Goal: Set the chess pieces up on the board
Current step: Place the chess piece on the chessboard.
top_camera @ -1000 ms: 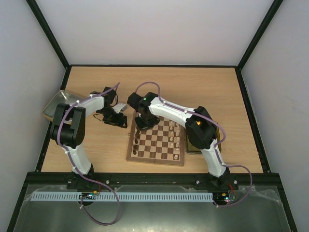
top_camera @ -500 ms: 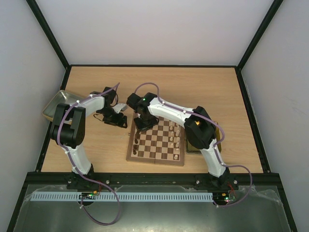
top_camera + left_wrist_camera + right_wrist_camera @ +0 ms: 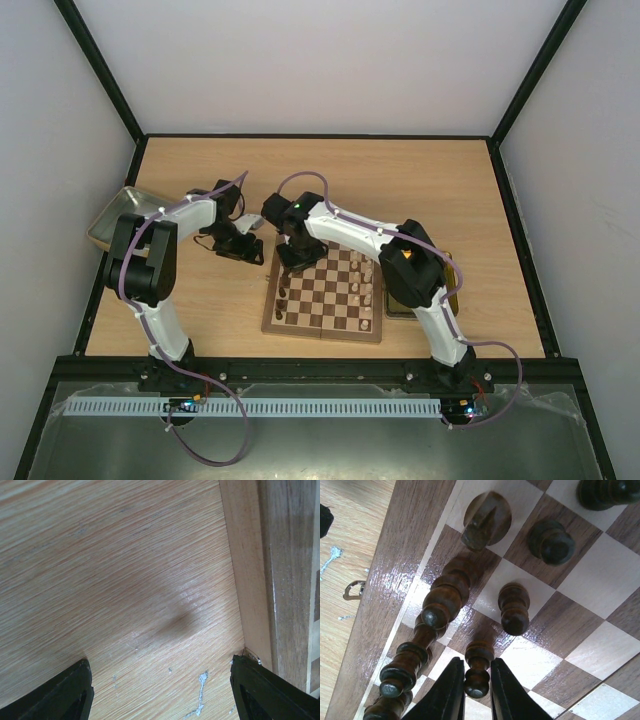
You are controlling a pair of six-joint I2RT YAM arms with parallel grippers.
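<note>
The board (image 3: 325, 322) lies at the table's middle, with dark chess pieces (image 3: 283, 295) down its left side and pale ones (image 3: 365, 285) on its right. My right gripper (image 3: 476, 664) hovers over the far left corner. Its fingers stand a narrow way apart on either side of the head of a dark pawn (image 3: 479, 652) that stands upright on a square. Other dark pawns (image 3: 514, 611), a knight (image 3: 482, 522) and a taller piece (image 3: 442, 602) stand close by. My left gripper (image 3: 160, 661) is open over bare table, just off the board's left edge (image 3: 290, 570).
A grey metal tray (image 3: 110, 215) sits at the table's left edge. A yellowish tray (image 3: 452, 290) lies right of the board, partly under the right arm. The two grippers (image 3: 243, 250) (image 3: 292, 262) are close together near the board's far left corner.
The right arm has shifted only slightly at the board's far left corner. The left arm has not moved.
</note>
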